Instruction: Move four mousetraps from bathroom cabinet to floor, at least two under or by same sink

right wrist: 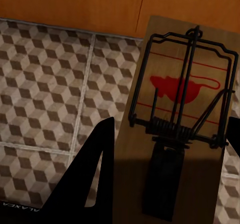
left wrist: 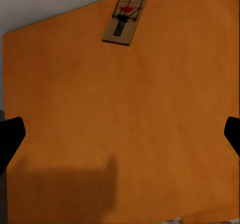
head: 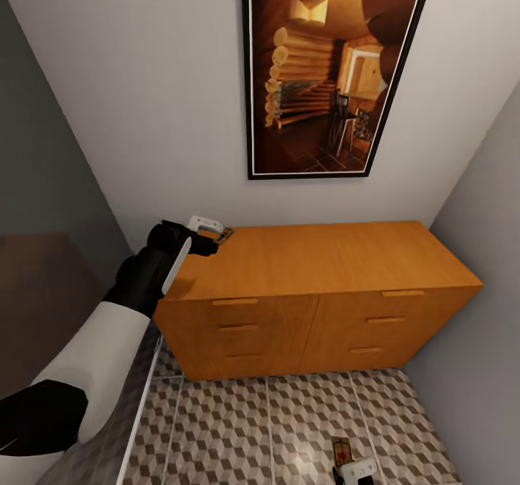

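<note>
The orange-brown cabinet [head: 325,261] stands against the white wall. One mousetrap [head: 224,235] lies at the back left corner of its top [left wrist: 125,108]. My left gripper [head: 215,233] hovers open just short of that mousetrap [left wrist: 125,19], its fingertips [left wrist: 10,136] spread wide and nothing between them. Low over the cube-patterned bathroom floor [head: 238,427], in front of the cabinet [right wrist: 75,3], my right gripper [head: 355,472] is shut on a second mousetrap [head: 341,447]. This mousetrap [right wrist: 182,119] sits between the dark fingers [right wrist: 97,174], above the floor [right wrist: 45,83]. The sink is out of view.
A framed picture [head: 336,69] hangs above the cabinet. A grey wall [head: 484,217] closes in on the right. On the left a dark wall and a dark raised surface [head: 36,290] with a white edge [head: 141,398] border the tiles.
</note>
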Robot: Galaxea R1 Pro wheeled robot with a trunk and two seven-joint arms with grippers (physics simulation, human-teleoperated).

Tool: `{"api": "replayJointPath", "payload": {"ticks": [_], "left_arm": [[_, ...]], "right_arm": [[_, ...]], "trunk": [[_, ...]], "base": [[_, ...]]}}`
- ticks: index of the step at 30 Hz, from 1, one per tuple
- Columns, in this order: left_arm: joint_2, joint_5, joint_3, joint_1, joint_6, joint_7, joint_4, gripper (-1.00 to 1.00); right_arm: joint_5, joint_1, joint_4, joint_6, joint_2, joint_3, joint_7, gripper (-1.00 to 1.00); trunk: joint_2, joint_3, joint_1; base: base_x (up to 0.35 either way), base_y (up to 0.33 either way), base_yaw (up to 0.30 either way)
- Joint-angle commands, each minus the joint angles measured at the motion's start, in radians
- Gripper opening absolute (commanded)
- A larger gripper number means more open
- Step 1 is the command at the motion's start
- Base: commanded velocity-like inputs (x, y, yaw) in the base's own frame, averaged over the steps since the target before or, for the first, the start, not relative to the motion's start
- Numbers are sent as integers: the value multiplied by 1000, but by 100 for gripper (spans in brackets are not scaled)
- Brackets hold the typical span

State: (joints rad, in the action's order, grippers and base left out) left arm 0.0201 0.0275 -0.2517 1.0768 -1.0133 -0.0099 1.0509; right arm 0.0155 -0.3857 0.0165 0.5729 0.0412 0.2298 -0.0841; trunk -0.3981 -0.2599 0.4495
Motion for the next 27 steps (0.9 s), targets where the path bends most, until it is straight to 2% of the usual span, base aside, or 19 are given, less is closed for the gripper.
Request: {"api": "replayJointPath", "payload": {"ticks": [1,17,20,23,24,25,27], "left_arm": [[0,3,-1,1,-4,-5,-1,100],[-1,4,-4,-1,-4,-29,-24,100],[-11,4,-3,-1,-3,-92,-21,100],[-48,5,0,-1,-2,-196,-6,100],[-79,5,2,-1,-1,-278,8,100],[-90,5,3,-1,-1,-306,13,100],[-137,7,4,-1,2,-411,29,100]], "right_arm": [[0,-1,-1,2,0,8,-5,-100],[0,-1,-1,2,0,8,-5,-100],[0,-1,-1,2,1,8,-5,-100],[0,-1,-1,2,0,8,-5,-100],[0,-1,-1,2,1,8,-5,-100],[0,-1,-1,2,0,8,-5,-100],[0,-1,-1,1,1,8,-5,-100]], "trunk": [[-2,-2,1],[-2,-2,1],[-2,-2,1],[-2,-2,1],[-2,-2,1],[-2,-2,1],[-2,-2,1]], "base": [[7,0,0],[1,0,0],[0,0,0],[0,0,0],[0,0,0],[0,0,0],[0,0,0]]}}
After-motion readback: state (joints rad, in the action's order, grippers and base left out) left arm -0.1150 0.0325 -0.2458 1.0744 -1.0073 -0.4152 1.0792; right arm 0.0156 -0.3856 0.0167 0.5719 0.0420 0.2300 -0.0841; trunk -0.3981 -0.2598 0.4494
